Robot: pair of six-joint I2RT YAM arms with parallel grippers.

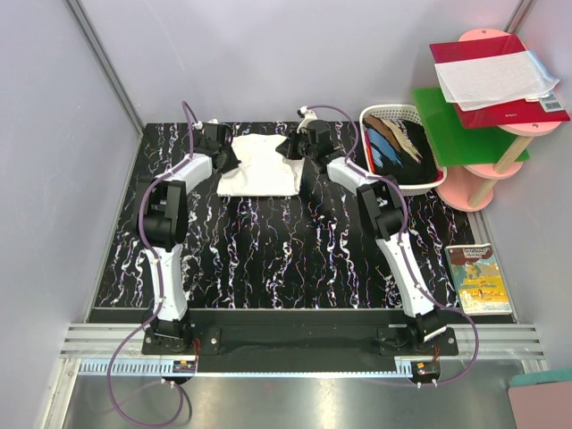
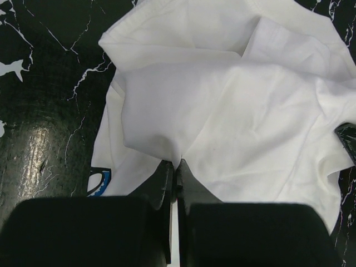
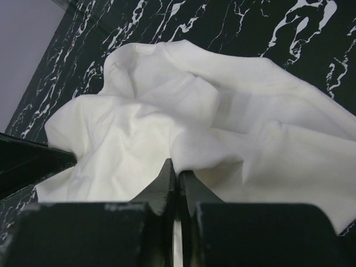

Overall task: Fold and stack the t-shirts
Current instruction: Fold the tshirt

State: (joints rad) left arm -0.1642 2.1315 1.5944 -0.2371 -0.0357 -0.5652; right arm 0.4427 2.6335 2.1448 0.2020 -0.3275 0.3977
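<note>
A white t-shirt (image 1: 259, 165) of soft, matte cloth lies in a rough, rumpled rectangle by the far edge of the desk (image 1: 268, 259), about midway along it. The desk top is glossy black, veined with white like marble. The left claw (image 1: 228, 156) is at the shirt's left side and the right claw (image 1: 290, 147) at its right. Each has tapered black fingers pressed together on a pinch of cloth, and creases fan out from the tips. Broad folds and shallow hollows cross the fabric. A curved blue and black scrap of print (image 2: 97, 183) peeks from under its left hem. By the far right corner, a white plastic lattice basket (image 1: 380, 113) holds a heap of t-shirts (image 1: 398, 147) in dark, blue and tan.
</note>
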